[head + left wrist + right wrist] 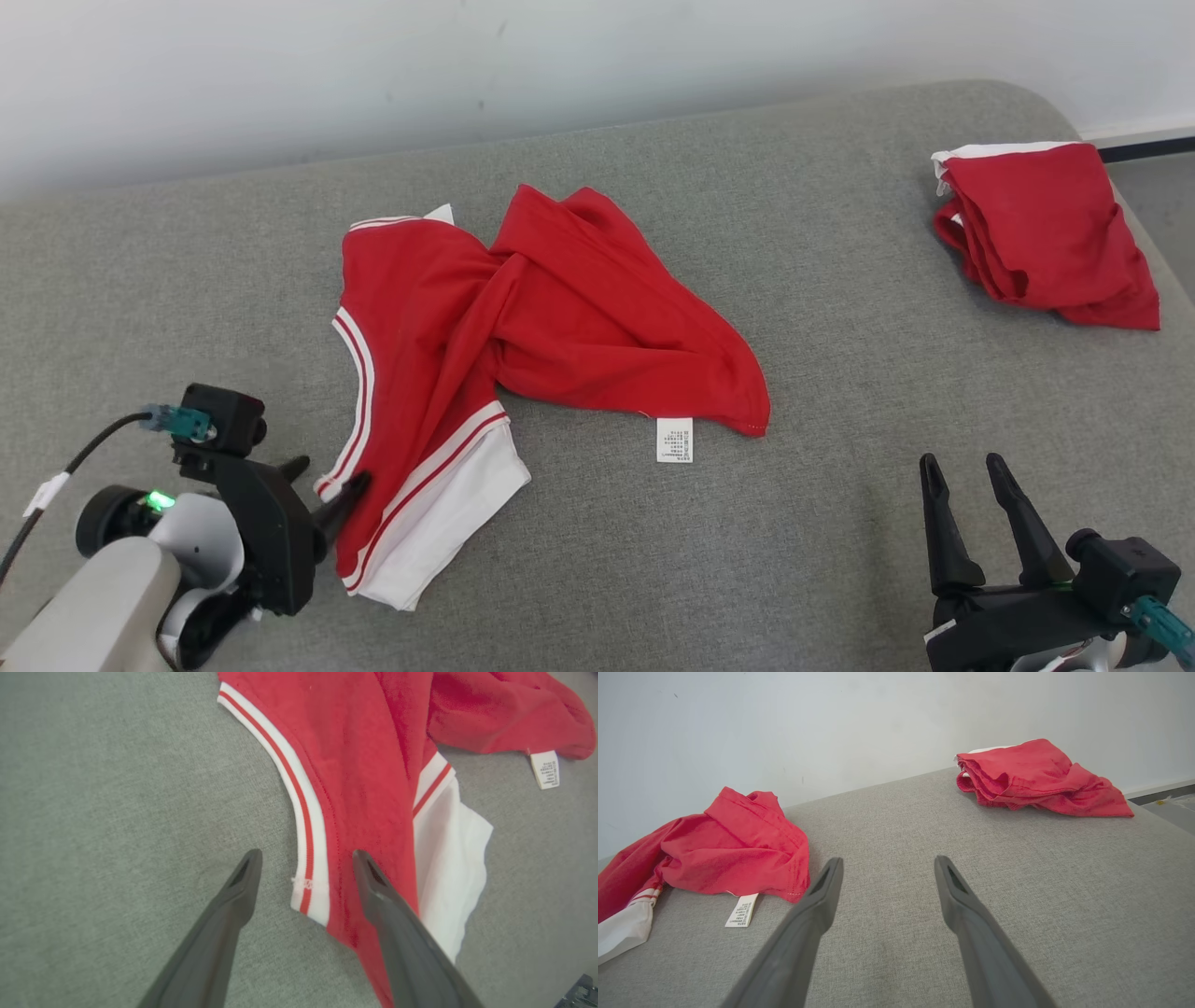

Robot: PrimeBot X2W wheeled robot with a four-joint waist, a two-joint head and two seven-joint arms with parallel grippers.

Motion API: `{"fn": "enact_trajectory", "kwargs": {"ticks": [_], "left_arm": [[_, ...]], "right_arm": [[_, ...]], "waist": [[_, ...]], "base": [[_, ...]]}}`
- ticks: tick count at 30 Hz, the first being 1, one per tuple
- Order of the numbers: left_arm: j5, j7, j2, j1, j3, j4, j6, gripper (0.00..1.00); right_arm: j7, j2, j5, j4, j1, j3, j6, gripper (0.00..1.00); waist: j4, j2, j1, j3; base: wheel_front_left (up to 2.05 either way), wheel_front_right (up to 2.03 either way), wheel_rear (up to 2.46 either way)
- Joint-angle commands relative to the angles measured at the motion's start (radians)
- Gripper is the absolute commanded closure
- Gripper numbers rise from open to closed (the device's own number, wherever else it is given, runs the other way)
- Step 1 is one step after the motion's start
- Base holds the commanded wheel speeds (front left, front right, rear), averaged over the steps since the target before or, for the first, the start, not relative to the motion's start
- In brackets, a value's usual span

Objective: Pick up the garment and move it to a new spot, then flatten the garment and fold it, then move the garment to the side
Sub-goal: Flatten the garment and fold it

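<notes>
Red garment (560, 308) lies twisted, much of it seemingly folded underneath.

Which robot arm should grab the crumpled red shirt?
Left. The left gripper, open, straddles the shirt's striped edge; the right gripper is open over the grey cushion, apart from the shirt.

The red garment (560, 308) with white-striped trim lies crumpled and twisted, unfolded.

A folded red cloth (1046, 233) lies on the grey cushion (840, 448) near the white wall (280, 75).
</notes>
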Motion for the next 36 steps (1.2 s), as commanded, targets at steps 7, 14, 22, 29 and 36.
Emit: {"fn": "enact_trajectory", "kwargs": {"ticks": [7, 14, 22, 29, 36], "left_arm": [[-0.027, 0.097, -0.021, 0.029, -0.048, 0.039, 0.002, 0.07], [-0.006, 0.016, -0.016, -0.027, -0.036, 0.058, 0.002, 1.00], [0.038, -0.172, 0.003, -0.131, 0.027, 0.099, 0.005, 1.00], [0.087, -0.307, 0.000, -0.181, 0.043, 0.203, 0.032, 1.00], [0.158, -0.503, -0.016, -0.196, 0.036, 0.293, 0.059, 0.00]], "right_arm": [[0.000, -0.005, 0.003, 0.006, -0.016, -0.002, -0.003, 0.00], [0.000, -0.004, -0.003, 0.001, -0.015, -0.005, -0.003, 0.00], [0.000, -0.014, 0.006, -0.005, -0.009, -0.011, -0.003, 0.00], [0.000, -0.013, 0.007, -0.009, -0.027, -0.007, -0.003, 0.00], [0.000, -0.011, -0.008, -0.010, -0.026, -0.015, -0.003, 0.00]], "waist": [[-0.004, -0.0001, -0.0001, 0.007], [-0.010, -0.0001, -0.0001, 0.009], [-0.012, -0.0001, -0.0001, 0.011], [-0.028, -0.0001, -0.0001, 0.032], [-0.020, -0.0001, -0.0001, 0.022]], "base": [[0.00, 0.00, 0.00], [0.00, 0.00, 0.00], [0.00, 0.00, 0.00], [0.00, 0.00, 0.00], [0.00, 0.00, 0.00]]}}
